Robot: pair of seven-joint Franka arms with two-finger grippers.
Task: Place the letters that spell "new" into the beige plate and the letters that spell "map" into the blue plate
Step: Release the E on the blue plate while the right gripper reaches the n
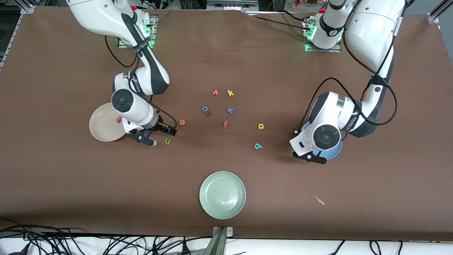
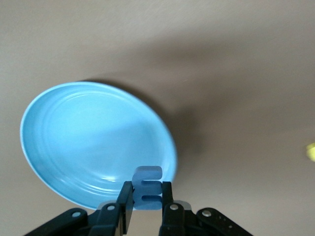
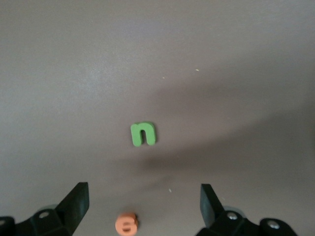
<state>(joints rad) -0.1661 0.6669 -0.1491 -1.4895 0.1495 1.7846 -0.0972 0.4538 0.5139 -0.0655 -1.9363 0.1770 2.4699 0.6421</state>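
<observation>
My left gripper [image 1: 313,156] hangs over the rim of the blue plate [image 1: 335,151], shut on the periwinkle m [image 2: 147,189]; the blue plate [image 2: 74,137] looks bare in the left wrist view. The yellow a [image 1: 261,126] and teal p [image 1: 258,145] lie on the table toward the middle. My right gripper [image 1: 161,137] is open, low over the table beside the beige plate [image 1: 101,124], which holds the salmon-pink w [image 1: 119,119]. The orange e [image 1: 182,122] and green n [image 1: 167,141] lie by it. In the right wrist view the open gripper [image 3: 142,196] has the e [image 3: 127,223] between its jaws and the n [image 3: 143,133] just ahead.
Mid-table lie an orange v [image 1: 215,92], yellow k [image 1: 230,93], blue o [image 1: 205,108], blue x [image 1: 230,110] and red f [image 1: 225,123]. A pale green plate [image 1: 222,194] sits nearest the front camera. A small white scrap [image 1: 319,200] lies toward the left arm's end.
</observation>
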